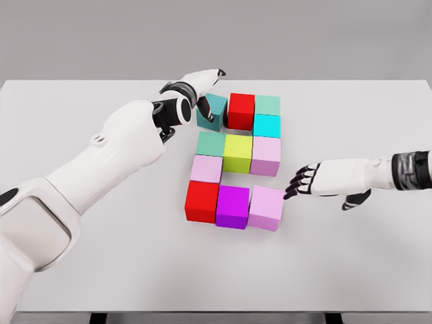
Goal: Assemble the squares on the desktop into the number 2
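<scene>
left arm (101,158) stretched diagonally from lower left toward upper centre, left hand (202,91) at its end, fingers (209,115) curled downward. right arm (398,170) entering from right edge, right hand (320,181) flat, fingers (297,183) spread, pointing left.

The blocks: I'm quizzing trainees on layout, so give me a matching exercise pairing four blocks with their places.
Blocks:
1. teal block
2. yellow block
3. purple block
4. cyan block

Places:
A. bottom row, middle
B. at the left hand, top left
C. middle row, centre
D. right column, under the mint block

Pairs: 1-B, 2-C, 3-A, 4-D
</scene>
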### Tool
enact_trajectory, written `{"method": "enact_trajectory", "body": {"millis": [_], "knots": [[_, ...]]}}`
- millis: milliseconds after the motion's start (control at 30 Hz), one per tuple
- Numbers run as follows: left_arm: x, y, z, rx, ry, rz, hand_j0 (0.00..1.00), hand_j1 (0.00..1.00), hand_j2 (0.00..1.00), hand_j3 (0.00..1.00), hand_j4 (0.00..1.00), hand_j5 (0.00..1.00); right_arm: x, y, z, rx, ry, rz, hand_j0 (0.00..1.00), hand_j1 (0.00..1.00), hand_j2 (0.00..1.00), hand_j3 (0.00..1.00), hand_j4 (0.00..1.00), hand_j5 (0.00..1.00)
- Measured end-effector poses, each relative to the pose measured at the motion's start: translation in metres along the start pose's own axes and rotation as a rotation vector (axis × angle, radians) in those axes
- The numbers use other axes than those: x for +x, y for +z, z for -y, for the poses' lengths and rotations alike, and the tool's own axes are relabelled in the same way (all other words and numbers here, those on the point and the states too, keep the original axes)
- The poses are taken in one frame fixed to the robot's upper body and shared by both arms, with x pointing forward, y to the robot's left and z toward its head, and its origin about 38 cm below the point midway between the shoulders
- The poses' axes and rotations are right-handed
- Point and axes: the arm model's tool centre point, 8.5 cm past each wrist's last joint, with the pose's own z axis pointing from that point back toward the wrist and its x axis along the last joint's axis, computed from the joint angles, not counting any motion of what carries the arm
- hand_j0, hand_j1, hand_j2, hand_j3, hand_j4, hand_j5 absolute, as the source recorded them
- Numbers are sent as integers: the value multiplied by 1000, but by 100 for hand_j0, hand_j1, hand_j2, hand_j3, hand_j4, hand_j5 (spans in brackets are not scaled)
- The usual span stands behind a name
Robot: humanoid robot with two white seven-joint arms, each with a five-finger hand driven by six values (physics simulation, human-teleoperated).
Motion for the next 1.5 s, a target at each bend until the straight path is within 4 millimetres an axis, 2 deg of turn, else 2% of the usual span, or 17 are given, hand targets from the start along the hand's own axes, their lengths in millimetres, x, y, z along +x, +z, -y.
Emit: {"method": "enact_trajectory", "body": {"millis": [467,867,1233,1367,1500], "knots": [[-12,-10,8,-21,2,-28,100,100,100,100,100,100,3,-1,8,-25,-2,18,100,100,100,100,100,100],[-1,-11,10,-23,2,-8,100,100,100,100,100,100,-2,6,7,-22,-10,1,100,100,100,100,100,100],[3,-4,-2,-1,-7,47,100,100,100,100,100,100,20,3,3,-11,8,56,100,100,100,100,100,100],[-7,9,-17,19,-9,116,100,100,100,100,100,100,27,3,0,-3,14,73,100,100,100,100,100,100],[-41,28,-42,51,-21,172,100,100,100,100,100,100,23,14,-1,4,12,47,100,100,100,100,100,100]]}}
